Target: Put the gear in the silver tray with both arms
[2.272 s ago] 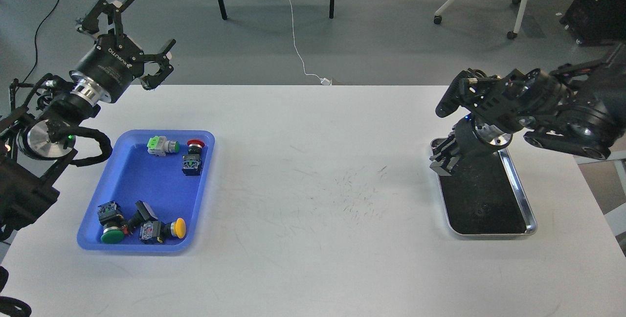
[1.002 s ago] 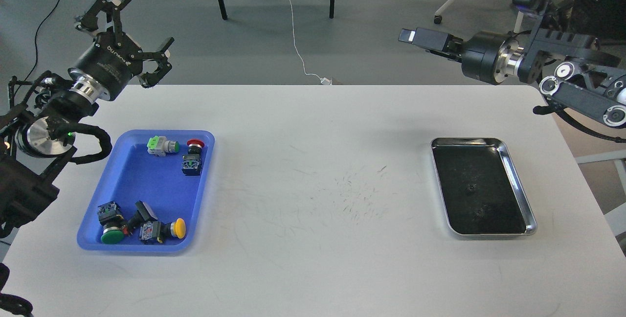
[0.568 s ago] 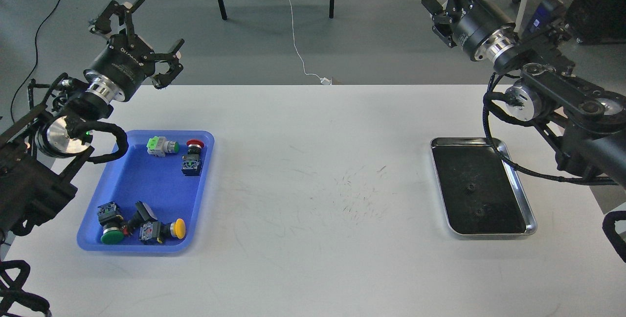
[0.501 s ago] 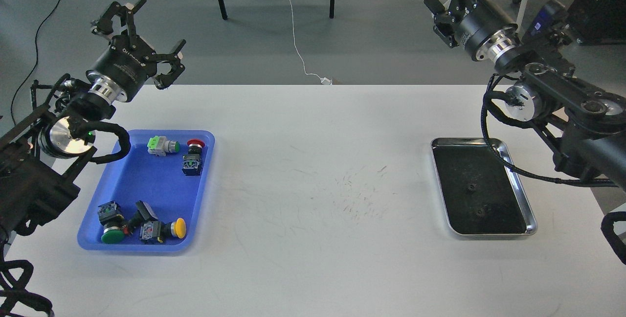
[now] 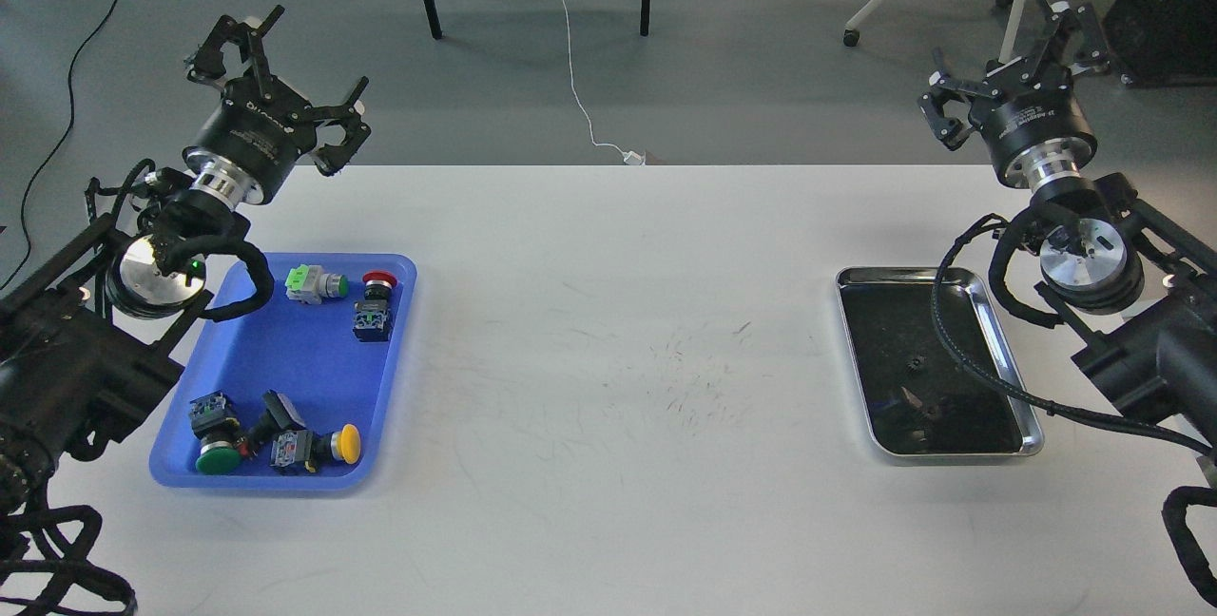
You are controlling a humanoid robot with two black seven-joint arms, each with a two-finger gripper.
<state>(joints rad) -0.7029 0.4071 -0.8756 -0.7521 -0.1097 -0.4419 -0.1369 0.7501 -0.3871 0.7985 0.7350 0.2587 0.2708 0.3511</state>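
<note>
The silver tray [image 5: 1009, 361] sits at the right of the white desk [image 5: 608, 388], with a small dark gear [image 5: 915, 368] on its dark bottom; a black cable [image 5: 960, 364] from the right arm crosses over it. The right hand [image 5: 1019, 60] hovers beyond the far edge, fingers spread wide and holding nothing. The left hand [image 5: 279, 60] is likewise wide apart and holds nothing, beyond the blue tray [image 5: 252, 369] of push-button switches [image 5: 276, 440].
</note>
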